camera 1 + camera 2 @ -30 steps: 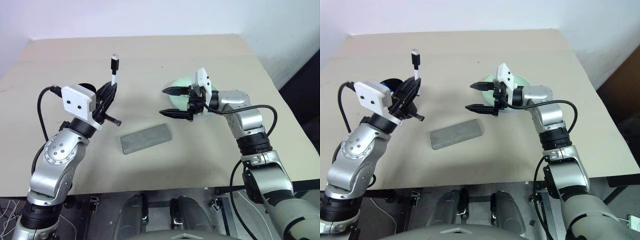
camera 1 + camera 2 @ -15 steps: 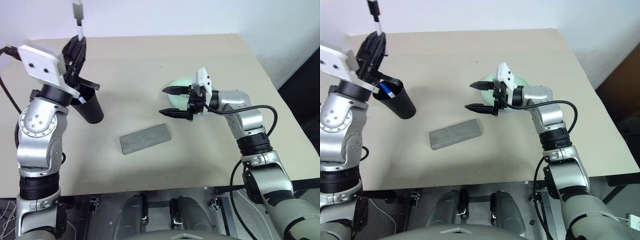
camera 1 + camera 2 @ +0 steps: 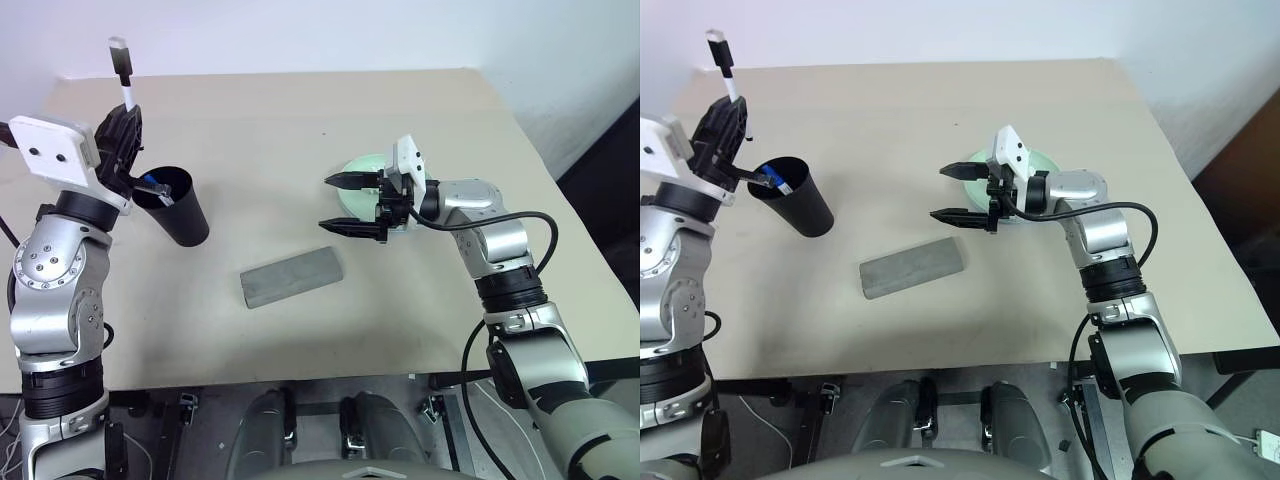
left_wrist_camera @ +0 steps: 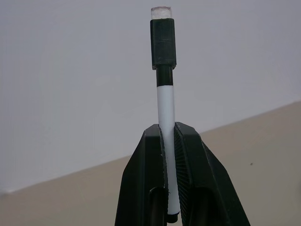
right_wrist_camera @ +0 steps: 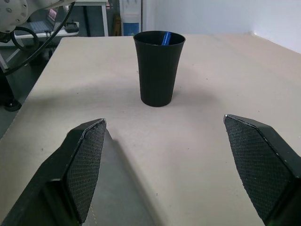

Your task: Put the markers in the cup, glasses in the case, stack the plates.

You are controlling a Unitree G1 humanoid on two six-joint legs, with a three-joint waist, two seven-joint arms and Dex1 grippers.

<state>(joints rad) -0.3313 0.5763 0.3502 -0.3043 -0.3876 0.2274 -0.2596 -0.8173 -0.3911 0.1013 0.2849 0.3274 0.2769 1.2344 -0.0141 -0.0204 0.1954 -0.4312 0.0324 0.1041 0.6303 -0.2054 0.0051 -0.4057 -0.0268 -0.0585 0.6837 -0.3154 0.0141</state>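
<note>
The left gripper [image 3: 125, 135] has its jaws clamped on a black-capped marker [image 4: 164, 99] just beside the cup [image 3: 172, 206], which already holds a blue-capped one. The right gripper [image 3: 345, 203] hangs with jaws wide and empty before the plates [image 3: 362, 170]; the case [image 3: 292, 277] lies closed below.

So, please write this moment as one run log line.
left gripper: shut on marker, above cup | right gripper: open, holds nothing | case: closed on table

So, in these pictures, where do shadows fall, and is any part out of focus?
Left eye view: soft, even light; the cup and the case throw faint shadows on the table. Left wrist view: the marker is sharp, the table edge behind soft. Right wrist view: the near fingers look slightly blurred.
</note>
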